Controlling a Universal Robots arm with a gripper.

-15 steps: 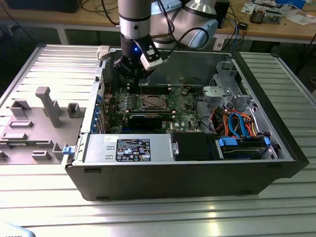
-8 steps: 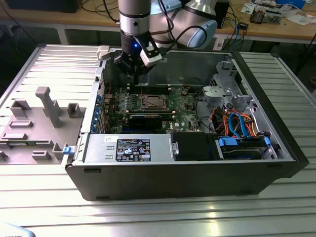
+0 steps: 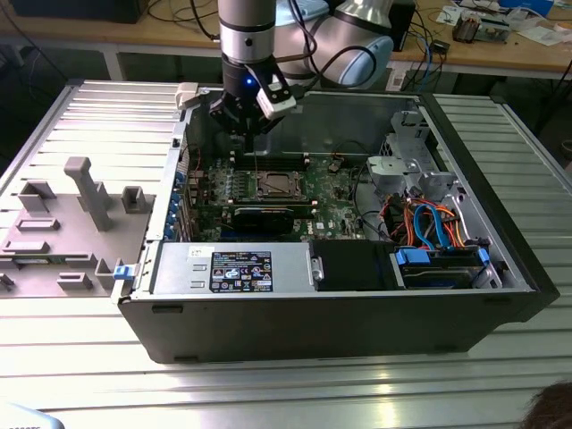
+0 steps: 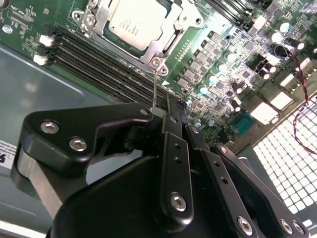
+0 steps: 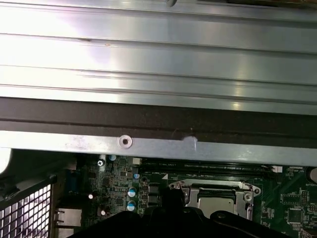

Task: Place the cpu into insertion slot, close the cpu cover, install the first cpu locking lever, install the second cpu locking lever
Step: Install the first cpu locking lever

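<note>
The cpu (image 4: 132, 22) lies in the slot (image 4: 84, 17) under the lowered cover (image 4: 168, 42). Your case (image 3: 500, 268) stands open on top; the gripper (image 4: 166, 111), clear of its walls, clamps tight on a thin lever (image 4: 155, 84) upright at the slot's corner beside the memory slots (image 4: 99, 69).

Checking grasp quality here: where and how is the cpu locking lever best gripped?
Grip the cpu locking lever near its free upper end, coming down from above: it is a thin rod standing up from the corner of the cpu cover.
</note>
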